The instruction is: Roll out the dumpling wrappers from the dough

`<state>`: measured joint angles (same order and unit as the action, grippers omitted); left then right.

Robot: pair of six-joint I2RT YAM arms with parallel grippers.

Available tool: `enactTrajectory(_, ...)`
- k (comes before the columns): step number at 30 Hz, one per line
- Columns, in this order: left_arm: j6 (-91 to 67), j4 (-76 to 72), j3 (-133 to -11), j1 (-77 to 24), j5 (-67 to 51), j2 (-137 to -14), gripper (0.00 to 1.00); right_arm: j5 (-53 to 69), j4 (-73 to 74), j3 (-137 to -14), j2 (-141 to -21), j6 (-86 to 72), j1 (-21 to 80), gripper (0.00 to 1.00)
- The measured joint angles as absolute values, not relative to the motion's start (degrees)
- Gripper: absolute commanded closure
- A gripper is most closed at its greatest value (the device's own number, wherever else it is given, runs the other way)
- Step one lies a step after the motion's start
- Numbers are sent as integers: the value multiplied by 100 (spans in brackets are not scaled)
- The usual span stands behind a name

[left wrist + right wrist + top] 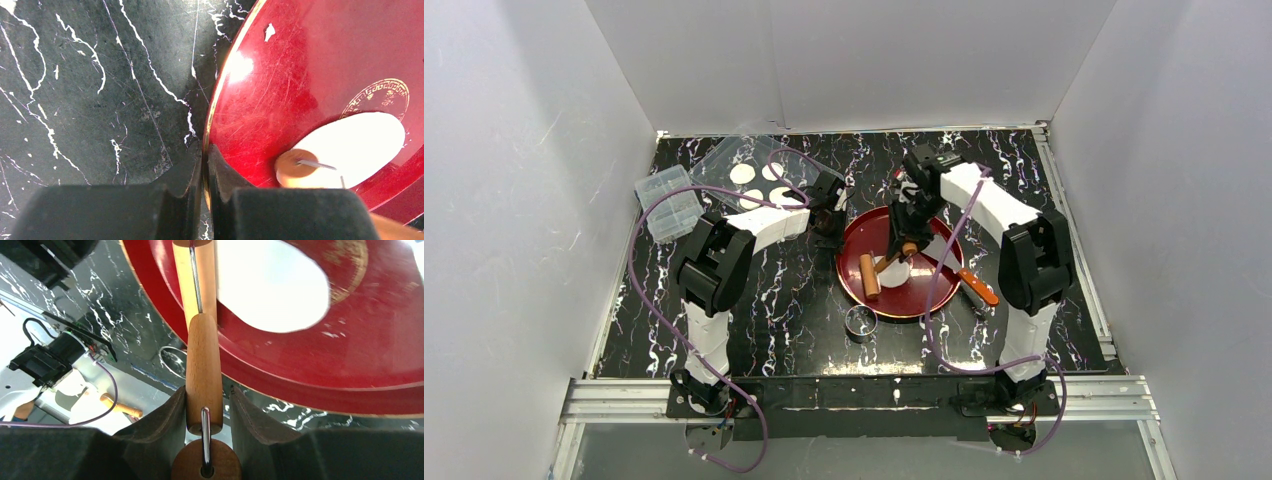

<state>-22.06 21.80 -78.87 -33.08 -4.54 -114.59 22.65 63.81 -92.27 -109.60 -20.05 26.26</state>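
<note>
The dough (pixel 897 272) is a flattened white patch on the red plate (pixel 929 300). It also shows in the left wrist view (pixel 357 147) and the right wrist view (pixel 272 285). My right gripper (pixel 911 228) is shut on the wooden handle (pixel 204 370) of a small roller (pixel 871 275), whose barrel rests at the dough's edge. My left gripper (pixel 205 165) is shut on the plate's left rim (pixel 212 115); it also shows in the top view (pixel 829 215). Several round white wrappers (pixel 743 173) lie on a clear tray at the back left.
A knife with an orange handle (pixel 972 283) lies on the plate's right side. A small metal ring (pixel 859 322) stands just in front of the plate, and also shows in the right wrist view (pixel 172 360). A small clear box (pixel 667 203) sits at the far left.
</note>
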Motion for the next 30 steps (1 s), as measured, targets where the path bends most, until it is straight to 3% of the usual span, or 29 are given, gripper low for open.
enactTrajectory(6,-2209,2187,-7891,-3312,-445,-11458,100,2261,5933,-9135,-10978,-2187,3044,99)
enactTrajectory(20,-2206,2189,-7894,-3312,-443,-11458,100,2545,5817,-9555,-10884,-2255,2731,99)
enactTrajectory(30,-2206,2202,-7894,-3319,-447,-11461,100,2491,5500,-8254,-10370,-2255,2016,99)
